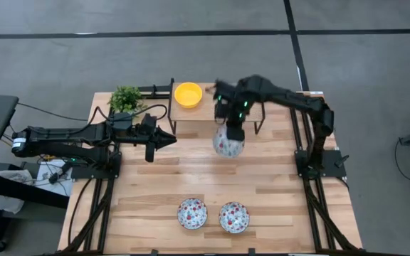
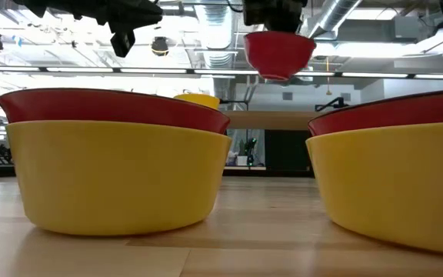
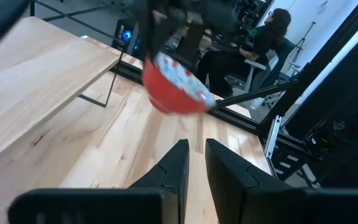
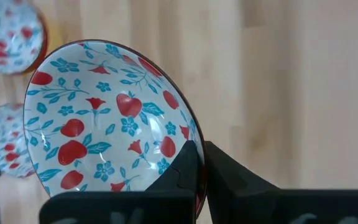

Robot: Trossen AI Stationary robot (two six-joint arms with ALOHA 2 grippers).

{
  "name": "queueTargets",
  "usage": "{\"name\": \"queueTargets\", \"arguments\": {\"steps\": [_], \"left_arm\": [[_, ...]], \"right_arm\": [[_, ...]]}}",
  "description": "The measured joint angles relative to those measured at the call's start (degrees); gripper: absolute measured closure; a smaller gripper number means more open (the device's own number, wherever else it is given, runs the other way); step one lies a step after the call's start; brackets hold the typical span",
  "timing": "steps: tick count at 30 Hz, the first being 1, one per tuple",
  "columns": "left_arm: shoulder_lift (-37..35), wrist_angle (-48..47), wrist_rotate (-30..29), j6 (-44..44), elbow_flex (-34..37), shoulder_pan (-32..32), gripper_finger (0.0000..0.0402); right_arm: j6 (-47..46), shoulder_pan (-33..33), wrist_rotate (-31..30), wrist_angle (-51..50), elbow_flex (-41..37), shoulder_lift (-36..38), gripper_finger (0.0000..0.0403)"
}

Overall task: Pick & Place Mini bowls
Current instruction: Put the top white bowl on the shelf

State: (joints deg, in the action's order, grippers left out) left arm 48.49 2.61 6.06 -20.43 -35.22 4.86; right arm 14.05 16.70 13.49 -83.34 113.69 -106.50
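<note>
While clamped by its rim between the pinching fingers of the right gripper (image 4: 199, 163), hangs above the wooden table (image 1: 276, 185), clear of the boards: a floral mini bowl (image 1: 228, 141), white inside with red and blue flowers, red outside. Seen raised high in the low view (image 2: 279, 54), tilted in the left wrist view (image 3: 176, 87). Just behind it, a low black-framed wooden shelf (image 1: 191, 110) carrying a plain yellow mini bowl (image 1: 188, 94), with a small green potted plant (image 1: 126, 99) at the table's back left corner. Near the front edge, side by side and just apart: two more floral bowls, one left (image 1: 192, 213), one right (image 1: 234, 217), each seated in a yellow bowl, as shown close up in the low view (image 2: 114, 173) (image 2: 394, 177). To the left, held level above the table: the left gripper (image 1: 169, 139), pointing toward the lifted bowl, fingers (image 3: 178, 163) nearly together with a narrow gap, holding nothing. Beyond the table, a seated person (image 3: 263, 43).
</note>
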Motion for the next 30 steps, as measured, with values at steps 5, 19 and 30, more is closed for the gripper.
{"name": "queueTargets", "arguments": {"steps": [5,19,30], "left_arm": [[0.0,0.02,-2.67,0.0,0.0,-0.02,0.0348],[0.0,0.11,-4.79,-0.89,0.0,-0.01,0.0348],[-0.01,0.43,-5.9,-1.07,0.0,0.02,0.0348]], "right_arm": [[3.78,7.61,-0.03,-1.13,4.62,0.0,0.0403],[-7.12,27.98,0.12,5.09,4.76,-0.64,0.0403],[-12.49,29.45,1.08,8.65,-1.96,-0.68,0.0403]]}}
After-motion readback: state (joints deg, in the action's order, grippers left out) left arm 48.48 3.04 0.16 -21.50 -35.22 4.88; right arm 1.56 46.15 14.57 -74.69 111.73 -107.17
